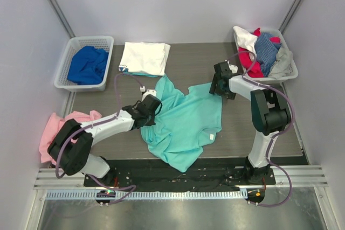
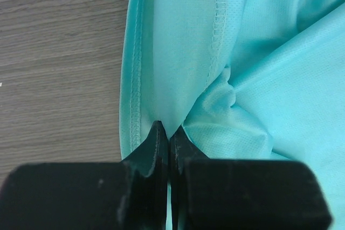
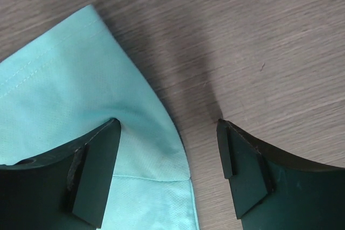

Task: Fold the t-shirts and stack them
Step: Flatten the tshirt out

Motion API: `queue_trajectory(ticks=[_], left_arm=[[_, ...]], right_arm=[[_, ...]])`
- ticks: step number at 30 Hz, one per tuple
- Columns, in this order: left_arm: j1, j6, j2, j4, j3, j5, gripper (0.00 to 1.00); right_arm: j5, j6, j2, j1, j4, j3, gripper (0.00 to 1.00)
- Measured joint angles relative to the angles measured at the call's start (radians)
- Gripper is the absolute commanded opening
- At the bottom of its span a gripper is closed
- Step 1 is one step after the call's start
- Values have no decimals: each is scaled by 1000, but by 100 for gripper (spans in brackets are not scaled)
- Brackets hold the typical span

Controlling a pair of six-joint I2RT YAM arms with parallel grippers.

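A mint-green t-shirt (image 1: 183, 125) lies crumpled and spread out at the table's middle. My left gripper (image 1: 152, 104) is at its left edge, shut on a pinch of the mint fabric (image 2: 178, 52) beside a stitched hem. At the shirt's upper right corner my right gripper (image 1: 218, 86) stands open. One of its fingers (image 3: 94, 165) presses on the mint cloth (image 3: 64, 90), while the other is over bare table. A folded white t-shirt (image 1: 144, 57) lies at the back left.
A white basket (image 1: 63, 74) at the back left holds a royal blue shirt (image 1: 86, 64). Another basket (image 1: 291, 71) at the back right holds red, blue-grey and white shirts. A pink cloth (image 1: 56, 127) hangs off the table's left edge.
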State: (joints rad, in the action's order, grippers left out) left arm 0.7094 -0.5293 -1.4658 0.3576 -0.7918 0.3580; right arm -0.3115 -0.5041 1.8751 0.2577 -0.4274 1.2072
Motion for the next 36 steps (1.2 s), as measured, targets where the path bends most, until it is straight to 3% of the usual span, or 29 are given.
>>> queue_trajectory(ticks=[13,27,36], left_arm=[[0,-76,141,72,97,0,0],[0,-117,144,79,110,-3,0],[0,-122,146,81,110,-10,0]], right_arm=[[29,0,53,-5,29,116,78],[208,16,74,-4,115,122,79],[275,47,182,-3,158,228,79]])
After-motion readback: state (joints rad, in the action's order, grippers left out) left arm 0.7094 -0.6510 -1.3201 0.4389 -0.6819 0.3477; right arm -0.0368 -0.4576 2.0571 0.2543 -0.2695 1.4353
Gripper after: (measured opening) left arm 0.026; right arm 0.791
